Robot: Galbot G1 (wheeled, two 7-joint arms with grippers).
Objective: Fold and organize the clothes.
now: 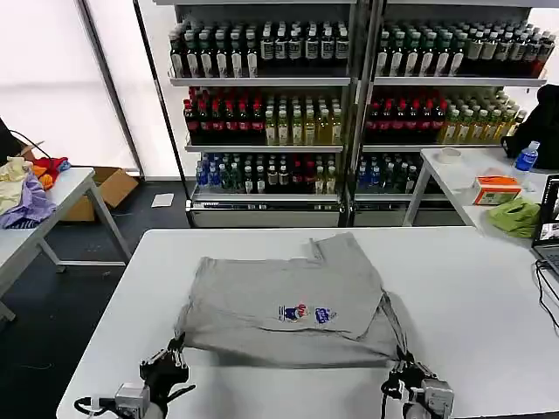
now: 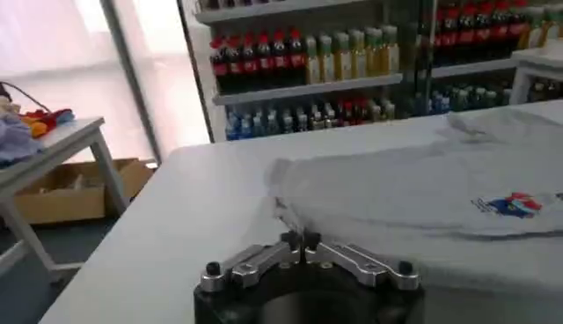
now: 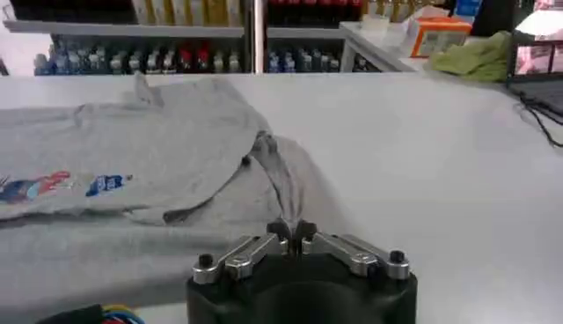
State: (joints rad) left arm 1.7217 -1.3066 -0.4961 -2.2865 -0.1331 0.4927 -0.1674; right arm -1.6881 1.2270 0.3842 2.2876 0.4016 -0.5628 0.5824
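The grey shirt point(image 1: 293, 301) lies on the white table point(image 1: 472, 288), a little toward its near edge and about midway between its left and right edges, with the small multicolour chest print point(image 1: 306, 313) facing up. Its far part is already doubled over toward the near edge, so an upper layer overlaps a lower layer that reaches nearer the robot; a sleeve or flap sticks out at the far side. The two near corners of the lower layer are drawn into taut ridges running to the grippers, which suggests the cloth is pinched there so that both corners can be lifted and carried together for the next fold. The left gripper point(image 1: 175, 356) sits at the near left corner of the shirt, low over the table by its near edge, fingers clenched tip to tip in the left wrist view point(image 2: 299, 239) with a fold of fabric rising to them. The right gripper point(image 1: 403, 365) mirrors it at the near right corner, its fingers likewise pressed together on a pulled-up ridge of cloth in the right wrist view point(image 3: 292, 231). Both arms reach in from the near edge, roughly level, wrists aimed across the table. Shelves of bottles point(image 1: 349, 96) stand well beyond the far edge.
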